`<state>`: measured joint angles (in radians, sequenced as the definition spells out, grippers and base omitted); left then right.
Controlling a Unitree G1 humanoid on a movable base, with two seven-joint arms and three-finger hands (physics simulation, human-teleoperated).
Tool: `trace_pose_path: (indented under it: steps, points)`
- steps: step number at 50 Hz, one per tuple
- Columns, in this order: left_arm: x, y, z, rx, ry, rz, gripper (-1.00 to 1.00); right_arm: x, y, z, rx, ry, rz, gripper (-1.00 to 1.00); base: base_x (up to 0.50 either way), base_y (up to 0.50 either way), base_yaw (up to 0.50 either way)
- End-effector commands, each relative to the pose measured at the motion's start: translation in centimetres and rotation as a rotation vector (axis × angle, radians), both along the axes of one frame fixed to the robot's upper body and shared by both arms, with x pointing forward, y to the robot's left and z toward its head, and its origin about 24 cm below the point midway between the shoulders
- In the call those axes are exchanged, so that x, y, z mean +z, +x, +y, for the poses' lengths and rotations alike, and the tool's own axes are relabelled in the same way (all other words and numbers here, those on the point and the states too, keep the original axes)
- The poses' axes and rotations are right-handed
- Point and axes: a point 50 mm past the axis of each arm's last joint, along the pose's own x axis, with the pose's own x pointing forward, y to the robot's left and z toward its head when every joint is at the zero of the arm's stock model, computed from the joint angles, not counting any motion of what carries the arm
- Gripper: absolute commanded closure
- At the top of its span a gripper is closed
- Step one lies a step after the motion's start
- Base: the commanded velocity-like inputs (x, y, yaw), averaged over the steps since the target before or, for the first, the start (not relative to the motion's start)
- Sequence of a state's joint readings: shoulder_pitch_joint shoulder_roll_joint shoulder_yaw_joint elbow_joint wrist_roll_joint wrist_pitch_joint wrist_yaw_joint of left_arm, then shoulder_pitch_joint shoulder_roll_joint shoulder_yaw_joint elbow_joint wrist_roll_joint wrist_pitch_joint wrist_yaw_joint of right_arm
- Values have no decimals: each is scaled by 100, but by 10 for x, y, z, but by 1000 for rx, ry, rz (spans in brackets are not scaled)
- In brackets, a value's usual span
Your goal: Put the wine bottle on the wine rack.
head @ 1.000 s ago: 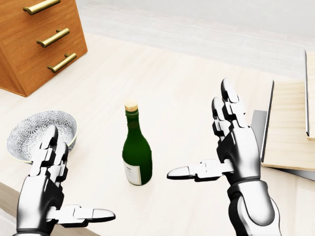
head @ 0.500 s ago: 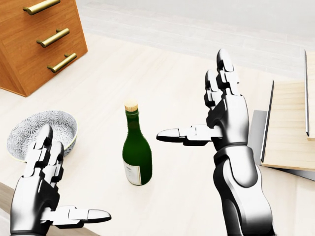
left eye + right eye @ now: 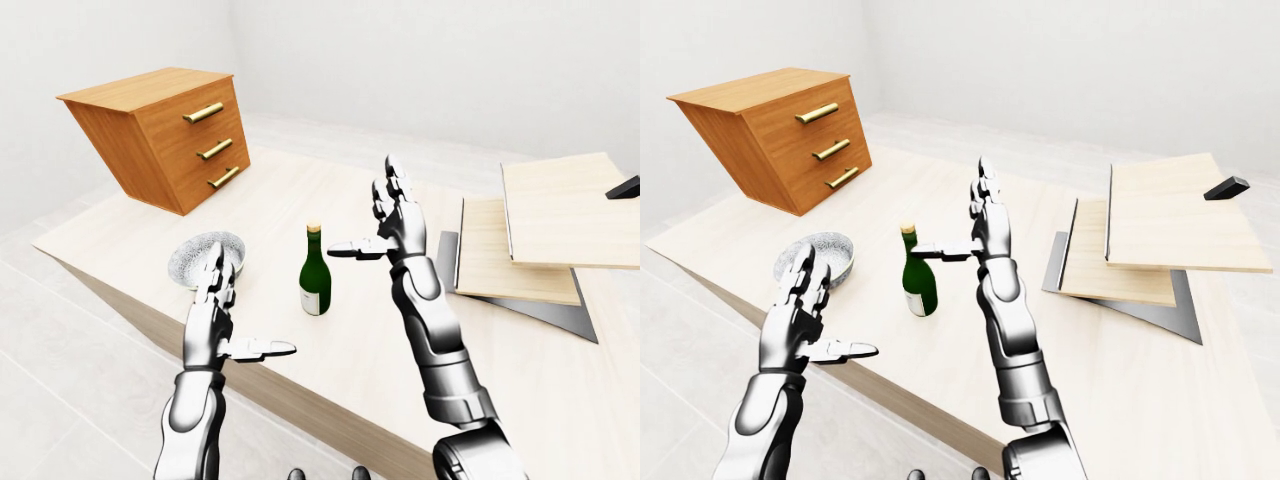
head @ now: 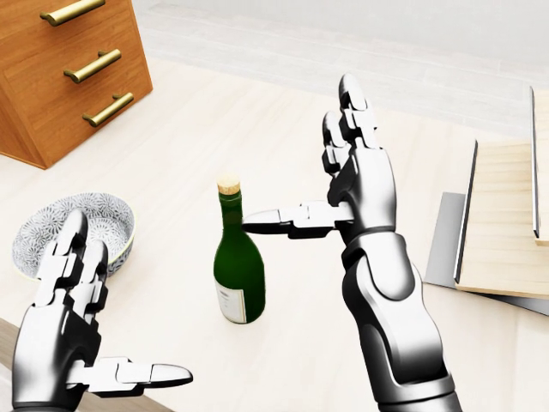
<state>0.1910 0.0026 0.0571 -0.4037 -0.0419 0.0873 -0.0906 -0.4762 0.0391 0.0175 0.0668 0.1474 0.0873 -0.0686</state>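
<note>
Right hand (image 4: 343,184): chrome, segmented, spread open and holding nothing, fingers pointing up, thumb stretched out sideways toward the bottle neck; in the head view the thumb tip lies at the neck, contact cannot be told. Left hand (image 4: 73,330): same metal build, also spread and empty, low at the head view's bottom left, over the table edge, thumb pointing right. Bottle (image 4: 238,266): dark green glass, glossy, rounded shoulders, narrow neck, tan cork, pale label low on the body; stands upright on the table, between the two hands, nearer the right one. Table (image 3: 340,200): pale wood top, fine grain, matte. Bowl (image 4: 111,219): shallow, round, grey-white speckled pattern, left of the bottle and just above the left hand in the head view. Drawers (image 3: 165,130): orange-brown wooden chest, tilted, three brass bar handles, at the table's upper left, well apart from the bottle. Rack (image 3: 1140,240): flat pale wooden boards stacked at an angle over a grey base plate, to the right of the right arm; a small black block (image 3: 1226,187) rests on the top board.
</note>
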Motion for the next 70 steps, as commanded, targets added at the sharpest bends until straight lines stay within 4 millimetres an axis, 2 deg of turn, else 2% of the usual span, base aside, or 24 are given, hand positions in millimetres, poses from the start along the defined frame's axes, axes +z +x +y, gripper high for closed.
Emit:
trace_pose_path:
  steps: [1, 25, 54, 70]
  points:
    - [3, -1, 0, 1, 2, -11, -100, -3, 2, 9, 25, -22, 16, -100, 0, 0, 0]
    - [-8, 2, 2, 7, -2, 35, -100, -35, 8, 27, 97, -68, 148, -100, 0, 0, 0]
    - [-8, 2, 3, 11, -4, 33, -100, -29, 19, 33, 125, -53, 156, -100, 0, 0, 0]
    - [-3, 1, 6, 15, -4, 11, -100, -44, 28, 39, 141, -71, 246, -100, 0, 0, 0]
